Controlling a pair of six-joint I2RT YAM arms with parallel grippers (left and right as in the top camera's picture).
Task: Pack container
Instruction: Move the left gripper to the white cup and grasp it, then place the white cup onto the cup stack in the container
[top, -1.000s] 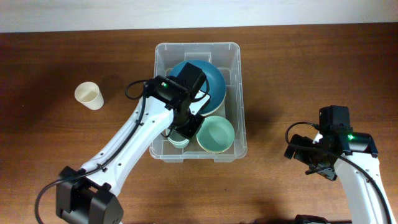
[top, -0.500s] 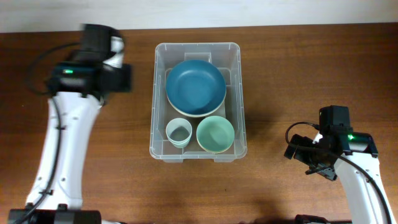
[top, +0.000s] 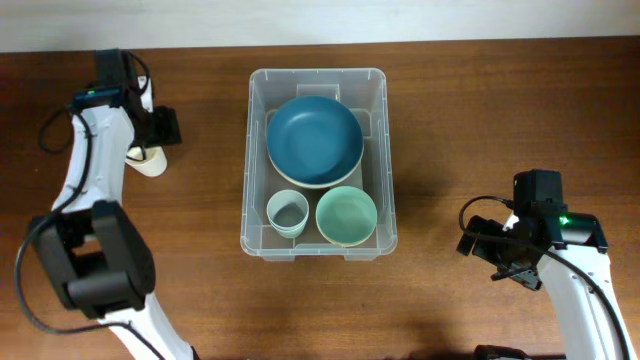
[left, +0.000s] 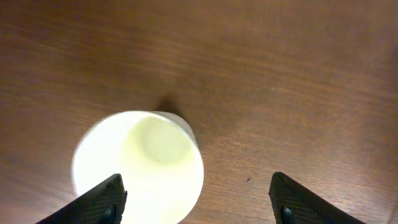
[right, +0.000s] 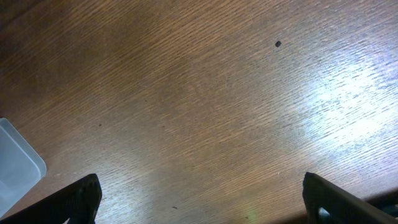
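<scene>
The left jaws stand apart above a cream cup (left: 140, 168) and grip nothing. The cup's rim lies close under one fingertip (left: 106, 202), with bare table (left: 280, 93) towards the other. The right jaws gape wide over bare wood and hold nothing.

The container (top: 318, 72) sits mid-table, with the cream cup well off its left wall and open wood between them. Inside, a blue bowl (top: 315, 140) nearly spans the width. A pale cup (top: 287, 212) and a green bowl (top: 347, 215) sit side by side along the near wall.
</scene>
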